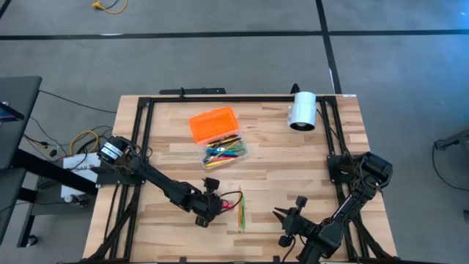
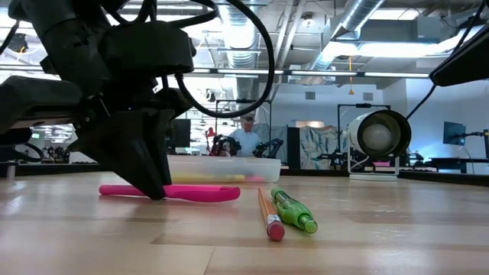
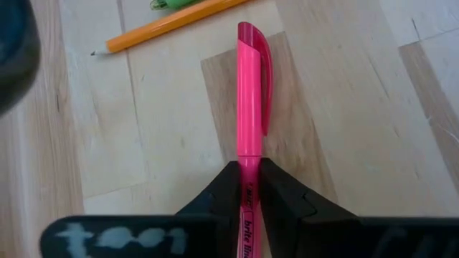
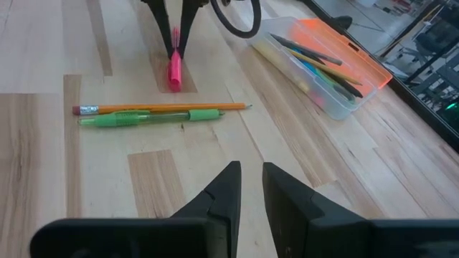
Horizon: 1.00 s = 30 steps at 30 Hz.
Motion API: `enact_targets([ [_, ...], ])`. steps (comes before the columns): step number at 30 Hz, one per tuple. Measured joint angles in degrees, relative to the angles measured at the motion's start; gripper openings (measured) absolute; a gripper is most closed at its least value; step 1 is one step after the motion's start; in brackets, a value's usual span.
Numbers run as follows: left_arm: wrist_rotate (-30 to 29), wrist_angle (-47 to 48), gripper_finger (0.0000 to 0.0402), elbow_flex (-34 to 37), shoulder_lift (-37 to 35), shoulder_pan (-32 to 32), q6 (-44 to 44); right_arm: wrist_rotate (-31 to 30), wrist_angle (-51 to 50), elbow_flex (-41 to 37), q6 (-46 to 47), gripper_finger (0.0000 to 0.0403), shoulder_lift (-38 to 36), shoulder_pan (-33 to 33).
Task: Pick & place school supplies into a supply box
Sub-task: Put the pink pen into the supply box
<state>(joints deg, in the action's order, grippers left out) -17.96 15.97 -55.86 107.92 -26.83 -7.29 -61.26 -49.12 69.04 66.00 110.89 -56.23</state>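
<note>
A pink highlighter [image 3: 248,93] lies flat on the table [image 2: 199,193], and my left gripper [image 3: 247,175] is shut on it. Beside it rest a yellow pencil [image 4: 158,108] and a green pen [image 4: 150,117], side by side; the high view shows them as one thin pair [image 1: 240,210]. The supply box [image 1: 226,151] stands open toward the far side, with several pens inside and its orange lid [image 1: 213,123] behind it. My right gripper [image 4: 249,183] waits near the near edge, its fingers a narrow gap apart and touching nothing. My left gripper pinches the highlighter's barrel [image 3: 247,161] just behind the cap, one finger [image 3: 219,190] on each side. The fingers come down from above [image 2: 149,179] and lie across the barrel. The highlighter lies level on the table, its cap end pointing away from the gripper.
A white cylinder [image 1: 302,110] lies near the table's far right corner. A black frame [image 1: 220,100] runs along the far and side edges. Bare wood stretches between the pencil pair and the box. A person is in the room beyond the table [image 2: 246,137].
</note>
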Motion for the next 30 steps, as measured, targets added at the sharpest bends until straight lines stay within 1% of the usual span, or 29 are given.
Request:
enact_targets([
  [16, 0.27, -0.06, 0.0033, 0.02, 0.0, 0.04, 0.08, -0.01, 0.0, -0.02, 0.0, 0.0054, 0.0, 0.0],
  [23, -0.94, -0.3, 0.0032, -0.03, 0.07, 0.04, 0.39, -0.01, 0.0, -0.02, 0.0, 0.0054, 0.0, 0.0],
  [30, -1.97, 3.37, 0.0032, -3.19, 0.42, -0.23, 1.41, -0.01, 0.0, -0.02, 0.0, 0.0054, 0.0, 0.0],
])
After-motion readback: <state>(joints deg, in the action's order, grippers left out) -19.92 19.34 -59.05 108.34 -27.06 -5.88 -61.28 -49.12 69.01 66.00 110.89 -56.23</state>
